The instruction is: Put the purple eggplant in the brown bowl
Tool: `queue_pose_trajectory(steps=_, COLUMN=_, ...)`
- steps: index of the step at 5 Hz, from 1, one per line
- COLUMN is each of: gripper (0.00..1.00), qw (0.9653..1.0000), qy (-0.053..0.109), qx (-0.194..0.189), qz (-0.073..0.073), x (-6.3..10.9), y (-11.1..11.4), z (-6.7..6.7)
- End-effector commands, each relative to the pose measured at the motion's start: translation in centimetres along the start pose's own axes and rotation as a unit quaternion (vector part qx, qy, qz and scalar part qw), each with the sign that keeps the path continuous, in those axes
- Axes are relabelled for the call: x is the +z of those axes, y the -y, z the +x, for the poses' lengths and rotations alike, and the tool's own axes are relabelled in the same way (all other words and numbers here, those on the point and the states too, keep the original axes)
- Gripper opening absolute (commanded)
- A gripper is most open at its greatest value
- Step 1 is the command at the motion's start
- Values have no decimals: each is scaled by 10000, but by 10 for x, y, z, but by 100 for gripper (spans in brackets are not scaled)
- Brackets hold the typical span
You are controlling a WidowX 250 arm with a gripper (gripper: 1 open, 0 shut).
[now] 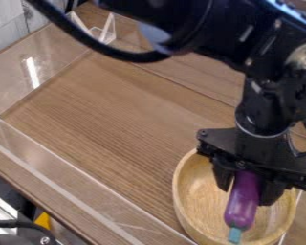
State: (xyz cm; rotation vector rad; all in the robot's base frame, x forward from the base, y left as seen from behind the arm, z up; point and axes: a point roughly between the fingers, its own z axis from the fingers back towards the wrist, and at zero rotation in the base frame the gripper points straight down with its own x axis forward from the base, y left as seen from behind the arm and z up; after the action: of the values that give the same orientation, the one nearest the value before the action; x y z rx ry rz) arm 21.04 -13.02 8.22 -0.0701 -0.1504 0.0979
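Note:
The purple eggplant (243, 202) hangs nearly upright, its teal stem tip (231, 233) pointing down inside the brown bowl (194, 194). My gripper (249, 182) is shut on the eggplant's upper end, directly above the bowl's middle. The black arm fills the upper right of the view and hides the bowl's far rim. I cannot tell whether the stem tip touches the bowl's floor.
The wooden tabletop (111, 115) is ringed by low clear plastic walls (41, 144). A clear plastic stand (92, 32) sits at the back left. The bowl lies at the front right corner, close to the table's edge.

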Motion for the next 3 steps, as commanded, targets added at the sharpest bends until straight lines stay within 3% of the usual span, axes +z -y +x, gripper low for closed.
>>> queue_pose_trajectory(steps=1, gripper=0, qw=9998, qy=109, qx=-18, qz=-186, x=0, y=0, z=9)
queue_pose_trajectory(steps=3, gripper=0, qw=9996, qy=53, qx=-6, qz=-280, x=-6, y=-4, z=12)
